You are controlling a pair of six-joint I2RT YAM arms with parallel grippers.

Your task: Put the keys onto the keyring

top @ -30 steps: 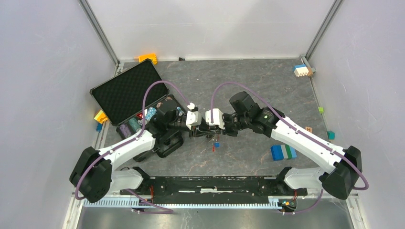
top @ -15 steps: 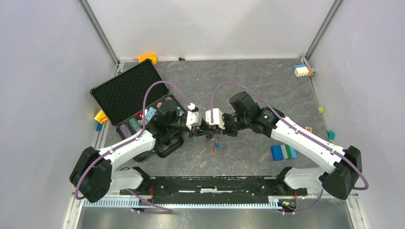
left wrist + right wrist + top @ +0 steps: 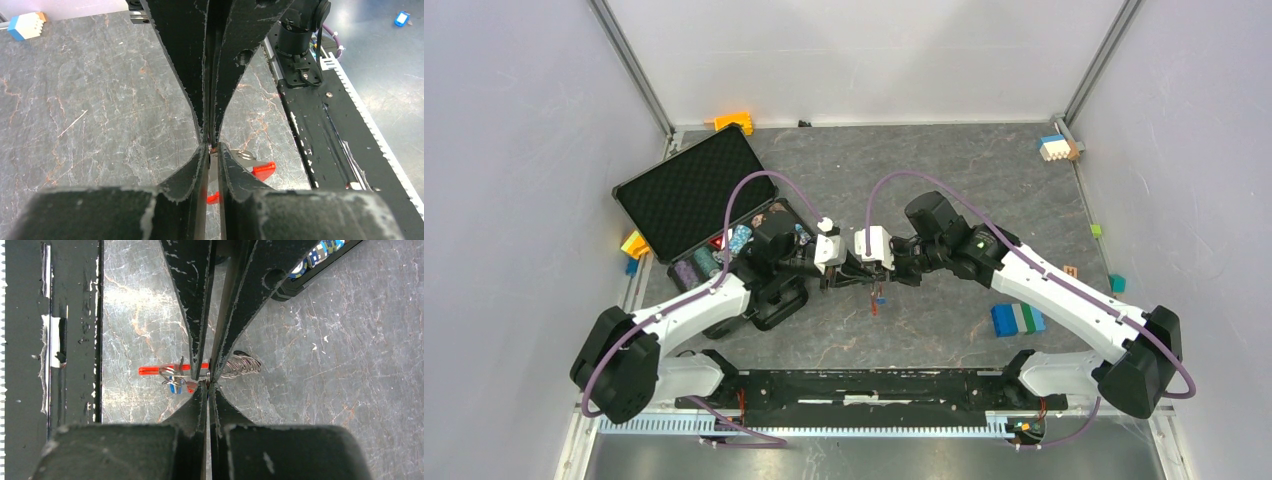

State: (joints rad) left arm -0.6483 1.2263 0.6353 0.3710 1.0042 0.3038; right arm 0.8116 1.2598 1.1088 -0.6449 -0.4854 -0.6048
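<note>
Above mid-table, left gripper [image 3: 212, 147] and right gripper [image 3: 209, 385] each pinch the keyring [image 3: 242, 365]; 2 keys [image 3: 181, 385] beside it.

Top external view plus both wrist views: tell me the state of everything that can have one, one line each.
left end effector: nearly shut, apparently pinching the keyring.
right end effector: shut on the keyring.
keyring: gripped between both end effectors' tips.
keys: bunched at the keyring; whether threaded on, cannot tell.
black case: open, lid laid back.
</note>
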